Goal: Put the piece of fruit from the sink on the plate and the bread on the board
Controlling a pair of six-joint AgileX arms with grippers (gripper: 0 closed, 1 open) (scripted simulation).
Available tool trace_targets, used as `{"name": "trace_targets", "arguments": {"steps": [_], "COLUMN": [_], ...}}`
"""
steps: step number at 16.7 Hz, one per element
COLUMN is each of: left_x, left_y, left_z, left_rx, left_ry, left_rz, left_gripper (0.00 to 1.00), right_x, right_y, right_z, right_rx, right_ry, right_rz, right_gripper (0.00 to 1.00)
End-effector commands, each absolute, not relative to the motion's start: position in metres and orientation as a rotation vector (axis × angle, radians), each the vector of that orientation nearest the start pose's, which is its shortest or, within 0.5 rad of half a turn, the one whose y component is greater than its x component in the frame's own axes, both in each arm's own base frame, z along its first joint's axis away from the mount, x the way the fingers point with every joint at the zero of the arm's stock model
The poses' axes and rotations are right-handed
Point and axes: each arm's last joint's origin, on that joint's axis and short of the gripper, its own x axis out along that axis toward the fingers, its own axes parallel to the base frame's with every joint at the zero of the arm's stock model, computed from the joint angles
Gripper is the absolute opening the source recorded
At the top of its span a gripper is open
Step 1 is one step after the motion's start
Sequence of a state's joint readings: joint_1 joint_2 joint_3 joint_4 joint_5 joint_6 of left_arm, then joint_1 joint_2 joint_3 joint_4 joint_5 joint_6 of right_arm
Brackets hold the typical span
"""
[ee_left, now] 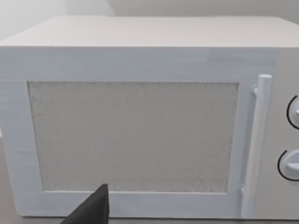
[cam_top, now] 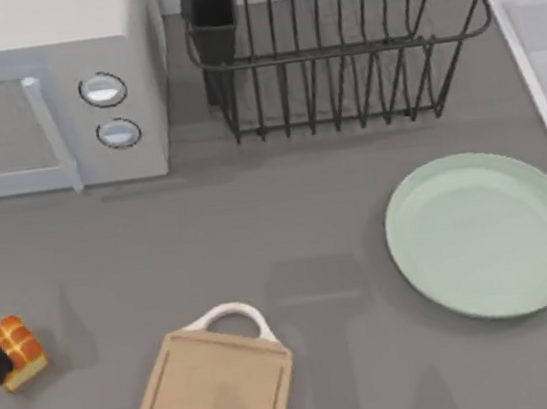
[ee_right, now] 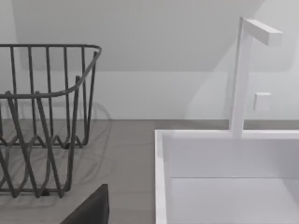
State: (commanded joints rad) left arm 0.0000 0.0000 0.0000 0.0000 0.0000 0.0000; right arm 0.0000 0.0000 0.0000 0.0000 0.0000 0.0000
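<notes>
Sitting at the table's far left edge, the golden-orange glazed bread block (cam_top: 19, 351) is partly hidden beneath my left arm; the light-wood cutting board (cam_top: 210, 394) lies rightward, nearby. Finger state: cannot tell.

board (cam_top: 210, 399): light wood | bread (cam_top: 18, 349): glazed | rack (cam_top: 333, 45): dark wire

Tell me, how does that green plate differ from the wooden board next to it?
The plate is round and pale mint green, while the board is rectangular and light wood. The board has a white loop handle at one end; the plate has only a shallow rim. The plate lies whole in the top view at the table's right, while the board runs off the lower edge, nearer the middle. Both lie flat on the grey table with nothing on them.
</notes>
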Motion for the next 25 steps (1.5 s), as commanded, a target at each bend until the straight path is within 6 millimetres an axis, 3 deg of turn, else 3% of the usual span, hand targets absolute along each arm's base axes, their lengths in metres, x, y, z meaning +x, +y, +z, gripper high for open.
{"name": "trace_targets", "arguments": {"steps": [6,10,13,16,19,22,25], "left_x": [0.106,0.106,0.106,0.106,0.106,0.106,0.106], "left_y": [-0.001,-0.001,-0.001,-0.001,-0.001,-0.001,-0.001], "left_z": [0.160,0.160,0.160,0.160,0.160,0.160,0.160], "left_rx": [0.000,0.000,0.000,0.000,0.000,0.000,0.000], "left_ry": [0.000,0.000,0.000,0.000,0.000,0.000,0.000], "left_rz": [0.000,0.000,0.000,0.000,0.000,0.000,0.000], "left_gripper": [1.00,1.00,1.00,1.00,1.00,1.00,1.00], "right_x": [0.106,0.113,0.131,0.164,0.209,0.258,0.298], "right_y": [-0.002,-0.006,-0.013,-0.025,-0.043,-0.068,-0.093], "right_z": [0.165,0.190,0.215,0.236,0.243,0.232,0.207], "right_rx": [-0.007,-0.042,-0.074,-0.097,-0.102,-0.086,-0.054], "right_ry": [0.023,0.170,0.361,0.597,0.853,1.102,1.318], "right_rz": [-0.007,-0.044,-0.077,-0.102,-0.110,-0.096,-0.067], "right_gripper": [1.00,1.00,1.00,1.00,1.00,1.00,1.00]}}
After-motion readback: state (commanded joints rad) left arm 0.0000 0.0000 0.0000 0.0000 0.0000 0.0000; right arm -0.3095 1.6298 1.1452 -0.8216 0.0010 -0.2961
